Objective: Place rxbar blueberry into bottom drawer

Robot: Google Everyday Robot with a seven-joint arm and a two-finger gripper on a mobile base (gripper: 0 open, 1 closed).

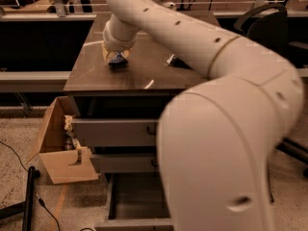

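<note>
My gripper [116, 57] is down at the tabletop [139, 76], near the front left of the brown cabinet top. It is shut on the rxbar blueberry [117, 59], a small dark blue wrapper that shows between the cream fingers, right at the surface. The bottom drawer [137, 196] is pulled out below the cabinet front, and its grey inside faces up. My big white arm [226, 129] fills the right half of the view and hides the drawer's right part.
Two shallower grey drawers [113, 131] sit shut above the open one. An open cardboard box [60, 150] stands on the floor to the left. A small object [173, 60] lies mid-table. A black chair [269, 23] is at the right. Cables lie on the floor at the left.
</note>
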